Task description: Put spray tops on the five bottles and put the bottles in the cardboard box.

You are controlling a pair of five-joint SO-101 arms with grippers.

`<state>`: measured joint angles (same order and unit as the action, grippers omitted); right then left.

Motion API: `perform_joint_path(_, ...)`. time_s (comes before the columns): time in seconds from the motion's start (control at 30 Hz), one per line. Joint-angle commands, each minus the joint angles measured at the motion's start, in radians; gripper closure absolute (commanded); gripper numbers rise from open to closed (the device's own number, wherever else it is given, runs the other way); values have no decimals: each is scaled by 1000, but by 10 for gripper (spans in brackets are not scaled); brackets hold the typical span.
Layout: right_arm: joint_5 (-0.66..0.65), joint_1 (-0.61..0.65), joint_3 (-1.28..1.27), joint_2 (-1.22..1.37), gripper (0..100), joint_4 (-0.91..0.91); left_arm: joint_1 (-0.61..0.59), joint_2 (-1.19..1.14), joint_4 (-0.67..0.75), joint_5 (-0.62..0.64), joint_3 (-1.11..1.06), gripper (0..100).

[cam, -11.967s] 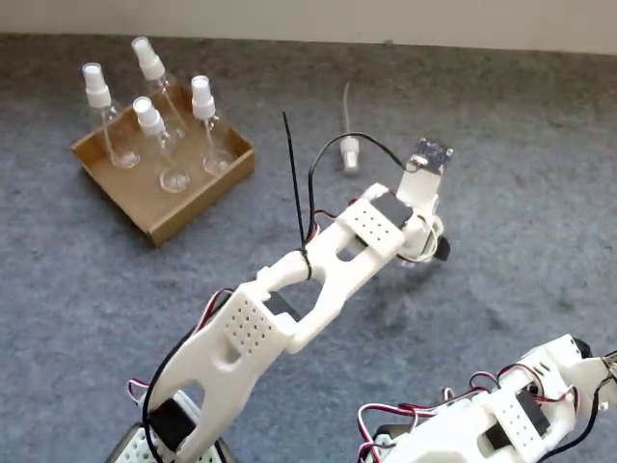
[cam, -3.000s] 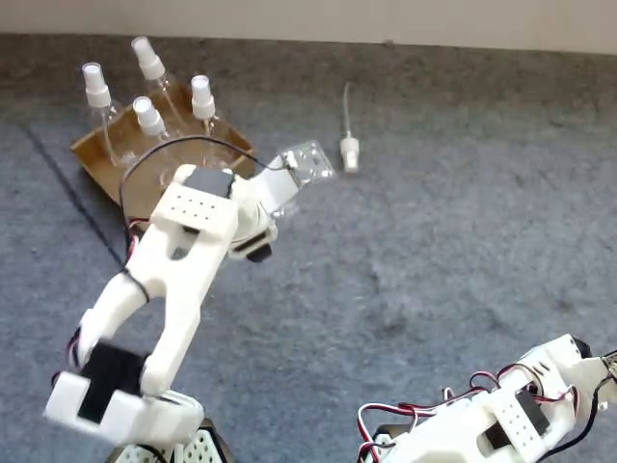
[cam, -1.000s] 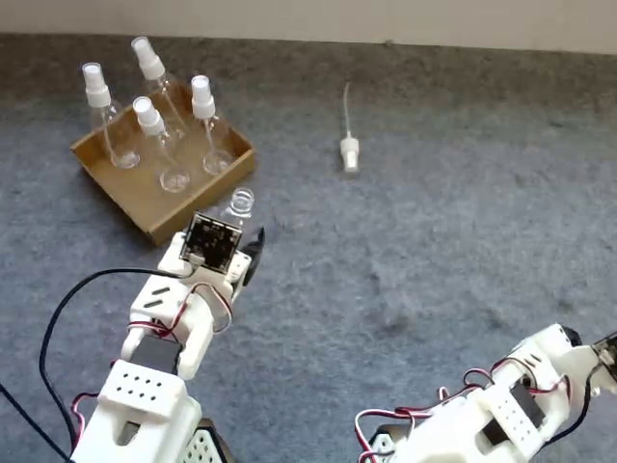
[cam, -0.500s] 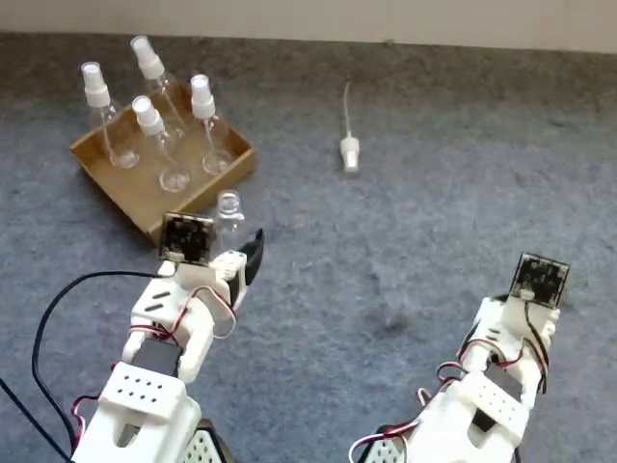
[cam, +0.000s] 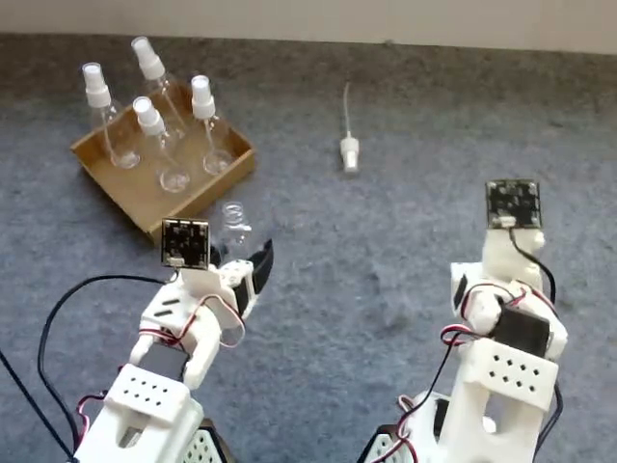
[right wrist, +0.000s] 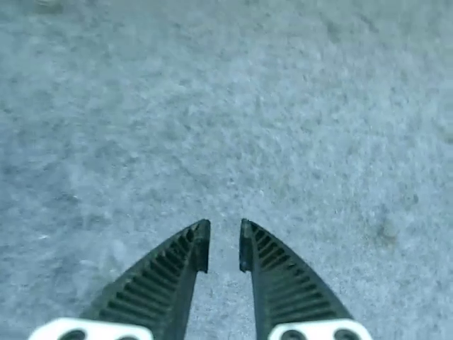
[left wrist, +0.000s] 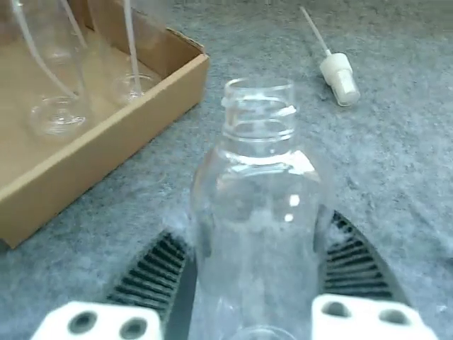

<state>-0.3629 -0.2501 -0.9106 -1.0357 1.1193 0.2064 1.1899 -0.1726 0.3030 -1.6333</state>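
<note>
Surface: grey carpeted tabletop (cam: pixel 405 116), pale wall (cam: pixel 289 17) along the far edge.
Left tool (left wrist: pixel 253 234): closed on the uncapped bottle (left wrist: pixel 258 177), upright just beside the cardboard box (cam: pixel 207 188).
Box contents: four capped bottles (cam: pixel 154 125) standing inside.
Right tool (right wrist: pixel 224 248): jaws a narrow gap apart, empty, over bare carpet.
Spray top (cam: pixel 349 152): loose, well ahead of the right tool and off toward the left arm's side; tube points away from the arms, head nearer them.
Likely reach: right arm, being free.

Can't make out any text, labels or numbers anywhere, not on the cardboard box (cam: pixel 198 201) or the clear bottles (cam: pixel 204 125).
</note>
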Motion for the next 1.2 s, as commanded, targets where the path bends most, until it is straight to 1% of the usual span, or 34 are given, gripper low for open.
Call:
perform_joint_path(0.0, -5, 90, 163, -8, 926, 64, 30, 28, 23, 8, 8, 919)
perform_joint_path(0.23, 0, 145, 312, -5, 926, 102, 27, 28, 23, 8, 8, 919)
perform_joint_path(0.37, 84, 180, 363, -5, 925, 102, 27, 28, 23, 8, 8, 919)
perform_joint_path(0.6, 172, 252, 386, 25, 925, 79, 27, 28, 23, 6, 8, 919)
perform_joint_path(0.8, 193, 275, 490, 259, 925, 51, 25, 28, 23, 6, 8, 919)
perform_joint_path(0.93, 193, 338, 615, 437, 925, 51, 18, 28, 23, 6, 8, 919)
perform_joint_path(1.1, 193, 421, 780, 653, 925, 51, -47, 28, 23, 6, 15, 919)
perform_joint_path(1.17, 193, 443, 845, 750, 925, 54, -54, 28, 23, 6, 15, 919)
